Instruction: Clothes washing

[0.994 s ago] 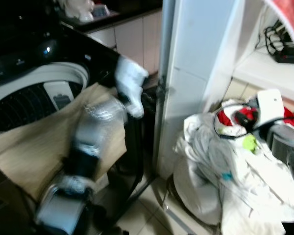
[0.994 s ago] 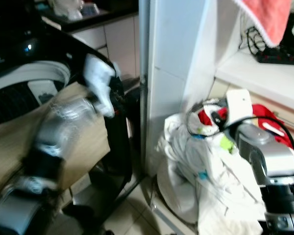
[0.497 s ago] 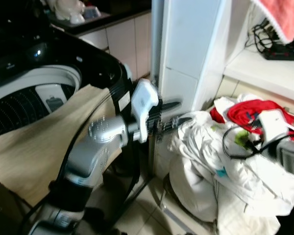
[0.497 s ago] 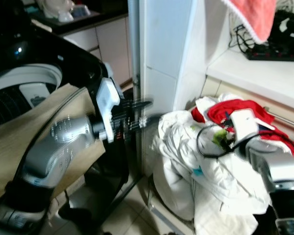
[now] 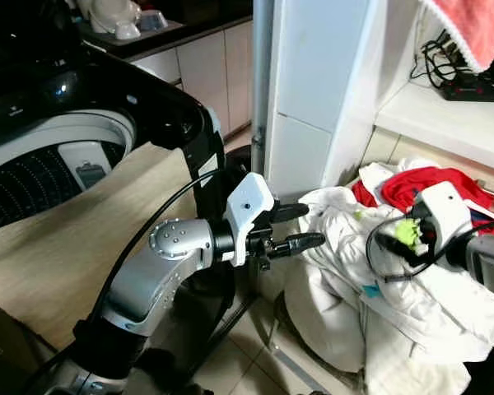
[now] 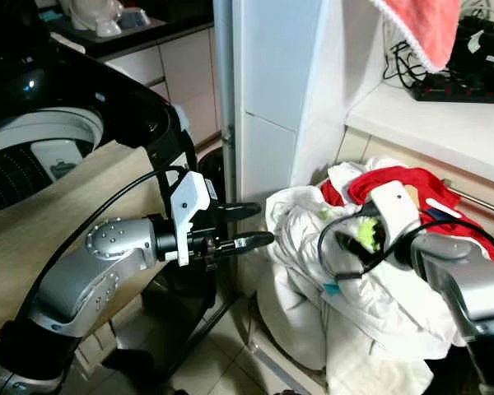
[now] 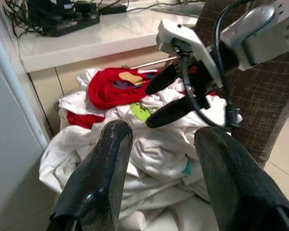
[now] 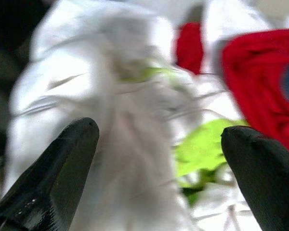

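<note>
Both grippers spread wide over the laundry pile (image 5: pixel 370 280) — nothing held.
Left gripper (image 5: pixel 300 226) reaching at its white edge; right gripper (image 7: pixel 166 94) just above the lime-green scrap (image 8: pixel 204 149) — beige cloth (image 5: pixel 74 247) draped across the washing machine (image 5: pixel 82 123).

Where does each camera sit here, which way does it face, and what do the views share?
Left eye view: head camera, looking forward and down at the washing machine and the laundry pile; both arms reach toward the pile.
Right eye view: the other eye of the stereo pair, same scene.
Left wrist view: on the left arm, looking past the open left gripper at the pile and the right gripper.
Right wrist view: on the right arm, close over the white laundry, right gripper open, a red garment beside.
Shared: the pile and red garment appear in all four.
</note>
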`<state>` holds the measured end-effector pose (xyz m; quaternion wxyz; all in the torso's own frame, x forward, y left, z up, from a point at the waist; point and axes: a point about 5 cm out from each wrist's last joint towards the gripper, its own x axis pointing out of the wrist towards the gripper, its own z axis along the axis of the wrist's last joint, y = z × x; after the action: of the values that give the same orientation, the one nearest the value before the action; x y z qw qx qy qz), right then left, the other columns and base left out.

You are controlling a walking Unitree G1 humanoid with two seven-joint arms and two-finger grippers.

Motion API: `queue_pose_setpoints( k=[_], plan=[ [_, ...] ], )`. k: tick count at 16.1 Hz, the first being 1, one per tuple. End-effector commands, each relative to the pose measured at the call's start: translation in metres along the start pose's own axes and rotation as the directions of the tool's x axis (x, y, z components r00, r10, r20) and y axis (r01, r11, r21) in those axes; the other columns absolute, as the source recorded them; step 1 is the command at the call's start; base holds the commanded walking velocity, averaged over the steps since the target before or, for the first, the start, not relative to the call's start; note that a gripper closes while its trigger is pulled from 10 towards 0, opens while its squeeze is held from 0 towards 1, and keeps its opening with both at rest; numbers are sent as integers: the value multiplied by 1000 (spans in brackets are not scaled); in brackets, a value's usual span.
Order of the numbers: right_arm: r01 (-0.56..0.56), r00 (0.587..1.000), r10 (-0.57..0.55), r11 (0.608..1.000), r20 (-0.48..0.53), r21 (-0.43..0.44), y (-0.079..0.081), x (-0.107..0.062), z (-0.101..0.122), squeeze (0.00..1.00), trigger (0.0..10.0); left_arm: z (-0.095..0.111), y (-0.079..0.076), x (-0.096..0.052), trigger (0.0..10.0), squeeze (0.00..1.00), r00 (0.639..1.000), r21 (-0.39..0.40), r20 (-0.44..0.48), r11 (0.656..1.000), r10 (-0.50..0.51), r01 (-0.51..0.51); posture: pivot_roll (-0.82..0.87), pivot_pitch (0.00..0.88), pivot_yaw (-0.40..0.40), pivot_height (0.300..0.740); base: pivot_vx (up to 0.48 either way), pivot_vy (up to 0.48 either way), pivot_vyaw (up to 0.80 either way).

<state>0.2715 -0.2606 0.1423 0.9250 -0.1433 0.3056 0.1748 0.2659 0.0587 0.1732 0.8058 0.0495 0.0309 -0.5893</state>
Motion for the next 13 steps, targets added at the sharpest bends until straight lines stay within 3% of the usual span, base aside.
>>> queue_pose_setpoints(
  k=[1, 3, 6, 7, 8, 9, 10, 11, 13],
  plan=[
    [-30, 999, 30, 999, 14, -23, 1, -10, 6, 1000, 10000, 1, -3, -1, 10000, 0, 999, 10, -23, 999, -30, 31, -94, 0, 30, 740, 0, 0, 0],
    [-64, 998, 63, 997, -14, -52, 2, -12, 2, 1000, 10000, -1, -4, 0, 10000, 0, 998, 6, -34, 999, -53, 54, -104, 0, 44, 740, 0, 0, 0],
    [-118, 979, 91, 983, -181, -144, 6, -12, -21, 1000, 10000, -5, -8, 1, 10000, 0, 993, 11, -71, 995, -99, 100, -114, 0, 59, 740, 0, 0, 0],
    [-120, 978, 94, 984, -188, -132, 8, -8, -23, 216, 10000, -5, -8, 2, 10000, 0, 993, 10, -70, 995, -97, 98, -115, 0, 59, 740, 0, 0, 0],
    [-123, 977, 97, 984, -190, -130, 8, -7, -23, 0, 10000, -5, -8, 2, 10000, 0, 993, 9, -69, 995, -97, 98, -115, 0, 59, 740, 0, 0, 0],
    [-122, 978, 98, 984, -185, -126, 8, -6, -22, 0, 3098, -5, -9, 1, 10000, 0, 992, 9, -74, 995, -99, 100, -115, 0, 58, 740, 0, 0, 0],
    [-114, 980, 90, 986, -180, -125, 7, -4, -21, 0, 2549, -6, -9, 0, 10000, 0, 991, 16, -82, 994, -105, 106, -114, 0, 56, 740, 0, 0, 0],
    [-124, 978, 102, 986, -182, -115, 8, -3, -22, 0, 0, -7, -10, 0, 10000, 0, 990, 23, -93, 993, -110, 112, -117, 0, 57, 740, 0, 0, 0],
    [-140, 976, 117, 983, -182, -118, 12, -2, -23, 0, 0, -8, -11, 0, 10000, 0, 990, 14, -88, 993, -113, 115, -120, 0, 58, 740, 0, 0, 0]
  ],
)
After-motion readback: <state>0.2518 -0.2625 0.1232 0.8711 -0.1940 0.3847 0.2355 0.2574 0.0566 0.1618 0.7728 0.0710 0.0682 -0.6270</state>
